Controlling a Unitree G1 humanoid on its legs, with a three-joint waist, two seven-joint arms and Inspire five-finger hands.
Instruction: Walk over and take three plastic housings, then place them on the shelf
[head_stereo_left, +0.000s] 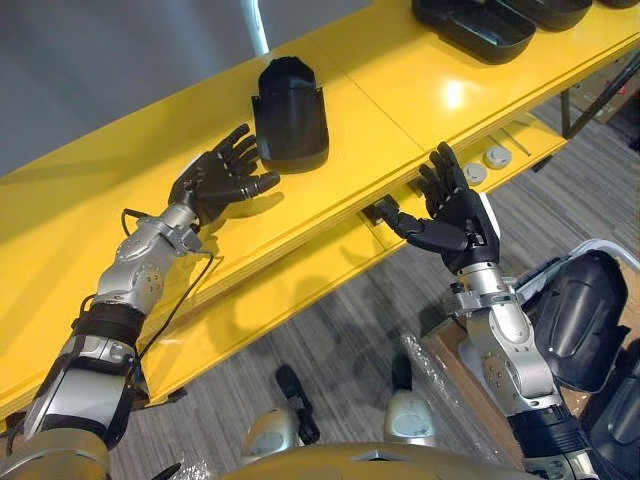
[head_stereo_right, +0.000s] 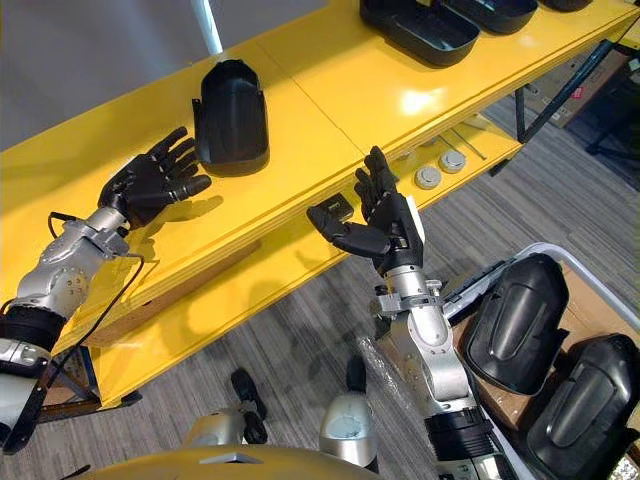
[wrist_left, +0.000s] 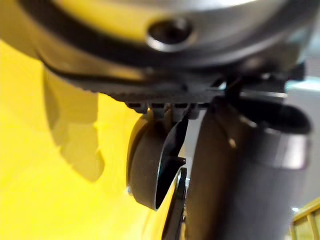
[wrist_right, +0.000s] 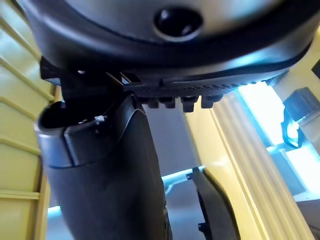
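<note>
Left eye view: left hand (head_stereo_left: 222, 180) splayed beside housing (head_stereo_left: 290, 112) on shelf (head_stereo_left: 395, 85); right hand (head_stereo_left: 457, 215) splayed, empty.

The yellow shelf (head_stereo_left: 400, 90) runs from 8 o'clock up to 2 o'clock. One black housing (head_stereo_left: 290, 112) lies on it near 12 o'clock, and other housings (head_stereo_left: 475, 28) lie at its 2 o'clock end. Two round discs (head_stereo_left: 476, 173) sit on its lower ledge (head_stereo_left: 300, 290) at 3 o'clock.

Bare shelf (head_stereo_left: 400, 90) surface lies between upright housing (head_stereo_left: 290, 110) and far housings (head_stereo_left: 475, 28); upright housing stands just beyond left hand (head_stereo_left: 215, 180); round discs (head_stereo_left: 497, 156) lie near right hand (head_stereo_left: 465, 225).
</note>
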